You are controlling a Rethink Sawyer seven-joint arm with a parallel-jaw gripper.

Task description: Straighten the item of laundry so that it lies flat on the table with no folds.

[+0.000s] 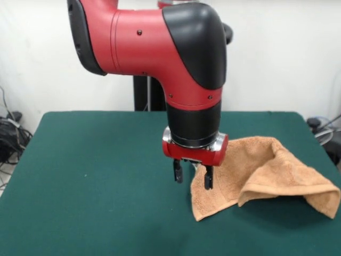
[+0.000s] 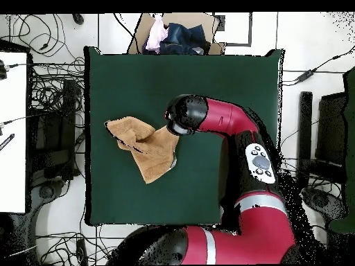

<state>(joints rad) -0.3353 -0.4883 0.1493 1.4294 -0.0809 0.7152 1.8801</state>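
Observation:
The orange-tan towel [image 1: 261, 173] lies crumpled on the right part of the green table [image 1: 96, 181], with one side folded over into a raised ridge. In the overhead view the towel [image 2: 142, 147] sits left of centre on the table [image 2: 222, 90]. My gripper [image 1: 193, 176] hangs over the towel's left edge, its two black fingers [image 1: 178, 172] apart and empty, one of them just in front of the cloth. In the overhead view the arm's head hides the gripper. A white tag shows at the towel's edge.
A cardboard box [image 2: 177, 33] with clothes stands beyond the table's far edge in the overhead view. Cables lie on the floor around the table. A white desk [image 2: 12, 131] stands at the left.

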